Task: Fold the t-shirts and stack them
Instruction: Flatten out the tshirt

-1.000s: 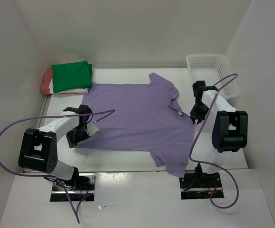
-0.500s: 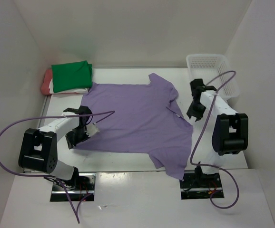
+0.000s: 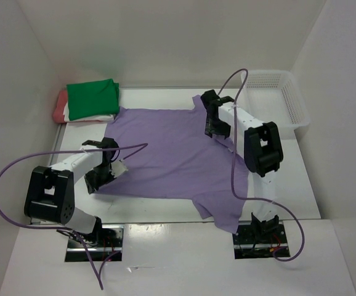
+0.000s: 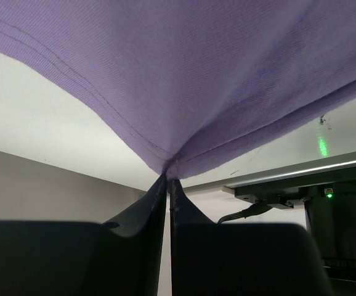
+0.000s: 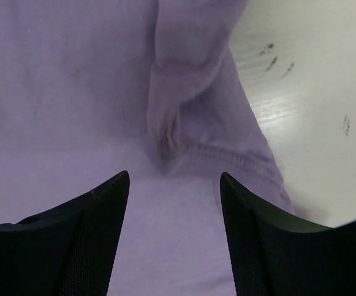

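The lavender t-shirt [image 3: 172, 154] lies spread flat on the white table [image 3: 301, 166]. My left gripper [image 3: 101, 176] is at its near left corner, and in the left wrist view the left gripper [image 4: 167, 177] is shut on the hem of the lavender t-shirt [image 4: 196, 74]. My right gripper [image 3: 214, 126] hovers over the shirt's far right part by the collar. In the right wrist view the right gripper [image 5: 175, 185] is open above the lavender t-shirt [image 5: 73, 92], close to a bunched fold [image 5: 178, 105]. At the back left lie folded t-shirts: green [image 3: 92, 95] on cream-white [image 3: 98, 116] on salmon-red [image 3: 59, 108].
A white mesh basket [image 3: 283, 92] stands at the back right, past the right arm's cable. White walls close in the table on the left, back and right. Bare table [image 5: 307, 92] shows right of the shirt's edge.
My right arm has swung left from the shirt's right edge to above the shirt by the collar, and its jaws have opened. The left gripper holds still on the hem.
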